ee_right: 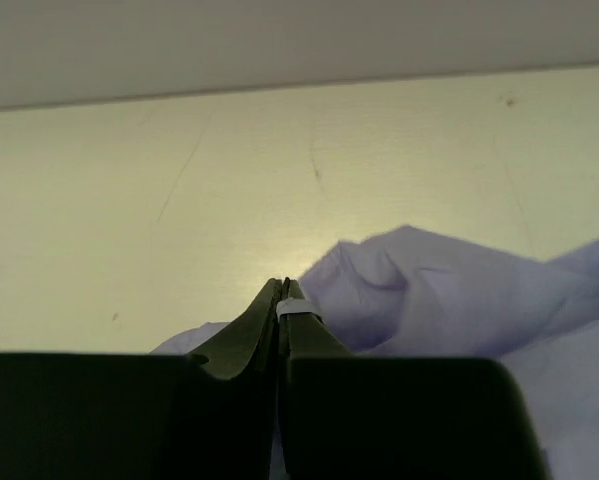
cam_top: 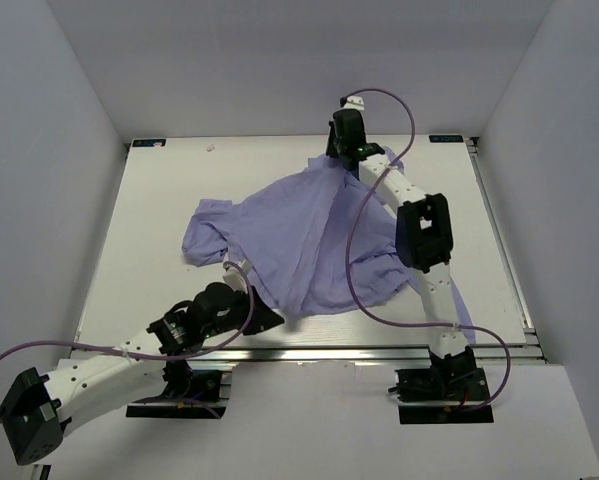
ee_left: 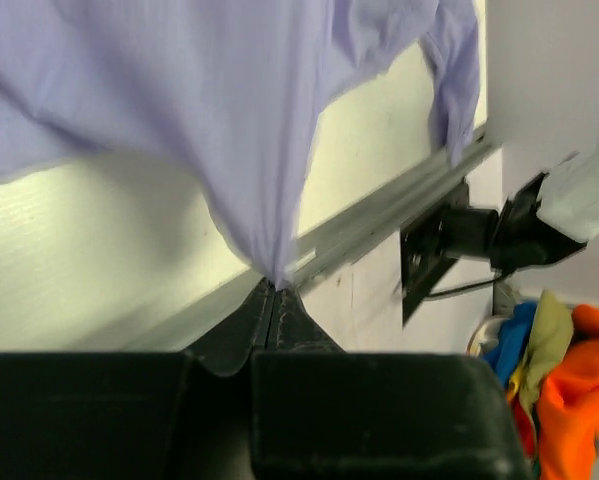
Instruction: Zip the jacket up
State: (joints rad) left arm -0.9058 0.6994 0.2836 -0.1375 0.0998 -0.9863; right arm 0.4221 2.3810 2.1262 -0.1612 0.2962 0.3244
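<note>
Lower left in the top view, our left gripper [cam_top: 275, 320] pinches the jacket's [cam_top: 304, 235] near edge. The jacket sprawls mid-frame across the table [cam_top: 154, 200]. Upper right, our right gripper [cam_top: 351, 155] is clamped on its far edge.

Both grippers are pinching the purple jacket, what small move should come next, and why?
Probably open both grippers and let go of the jacket. The left pinches the jacket at its near edge, the right at its far end by a small white piece, and the fabric between looks creased.
</note>
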